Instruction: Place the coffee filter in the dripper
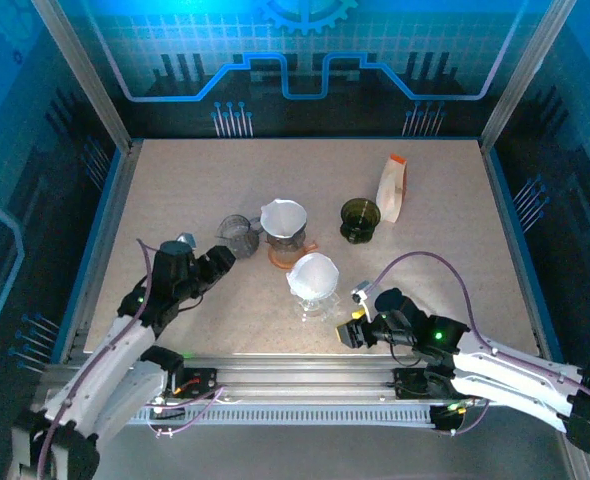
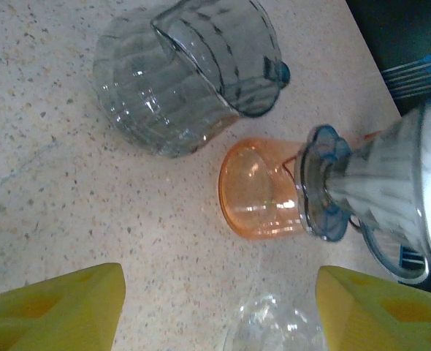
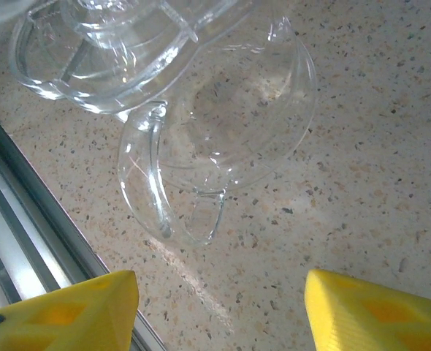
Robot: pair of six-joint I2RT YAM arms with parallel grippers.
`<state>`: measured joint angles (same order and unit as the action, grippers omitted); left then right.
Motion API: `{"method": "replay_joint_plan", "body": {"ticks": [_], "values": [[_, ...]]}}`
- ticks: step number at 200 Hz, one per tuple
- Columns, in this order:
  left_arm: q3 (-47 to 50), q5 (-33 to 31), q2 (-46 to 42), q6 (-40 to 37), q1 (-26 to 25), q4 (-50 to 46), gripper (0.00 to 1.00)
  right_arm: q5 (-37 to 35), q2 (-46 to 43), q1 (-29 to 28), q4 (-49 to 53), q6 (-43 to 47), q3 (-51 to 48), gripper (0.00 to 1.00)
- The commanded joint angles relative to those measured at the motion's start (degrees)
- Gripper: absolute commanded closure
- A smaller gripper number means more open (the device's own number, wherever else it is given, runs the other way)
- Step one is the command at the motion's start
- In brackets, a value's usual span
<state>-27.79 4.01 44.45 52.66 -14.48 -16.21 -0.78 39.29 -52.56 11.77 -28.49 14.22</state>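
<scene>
A white coffee filter [image 1: 313,272] sits in a clear dripper [image 3: 98,44] on a clear glass server [image 3: 223,124]. Another white filter [image 1: 283,216] lines a bluish dripper [image 2: 325,183] on an orange carafe [image 2: 263,189]. A grey ribbed glass jug [image 2: 179,73] stands empty on the table, just ahead of my left gripper [image 1: 218,265]. That gripper [image 2: 219,311] is open, with bare table between its yellow fingertips [image 2: 55,307]. My right gripper [image 1: 350,325] is open too, just near of the clear server's handle [image 3: 153,190], with nothing between its fingertips [image 3: 376,314].
A dark green dripper [image 1: 360,218] and a white-and-orange filter packet [image 1: 392,188] stand at the back right. The metal rail [image 3: 25,219] of the table's near edge runs close beside my right gripper. Blue walls enclose the table.
</scene>
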Motion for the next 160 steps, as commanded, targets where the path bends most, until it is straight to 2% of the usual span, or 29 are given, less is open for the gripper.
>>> {"method": "replay_joint_plan", "body": {"ticks": [1,39,82,101,135,160], "values": [[-0.52,4.13,4.88,1.60,2.72,7.62,0.32,0.60,-0.48,-0.71,-1.95,0.19,-0.50,0.38],[-7.07,0.43,13.62,-1.88,5.20,9.21,0.33,0.27,-1.54,-0.79,-1.40,-0.06,-0.71,0.38],[-18.29,-5.34,21.27,-8.98,5.69,5.28,0.33,-0.15,-1.80,-0.82,-1.40,-0.24,-0.92,0.38],[-25.72,-7.27,28.28,-14.80,5.78,0.97,0.33,-0.32,-1.80,-0.88,-1.49,-0.31,-1.03,0.38],[-39.19,-4.44,44.64,-22.65,6.09,-5.99,0.30,-0.45,-1.87,-0.88,-1.48,-0.25,-1.06,0.38],[-43.06,-4.42,49.47,-24.87,6.04,-5.56,0.20,-0.45,-2.11,-0.93,-1.24,-0.40,-1.12,0.38]]}}
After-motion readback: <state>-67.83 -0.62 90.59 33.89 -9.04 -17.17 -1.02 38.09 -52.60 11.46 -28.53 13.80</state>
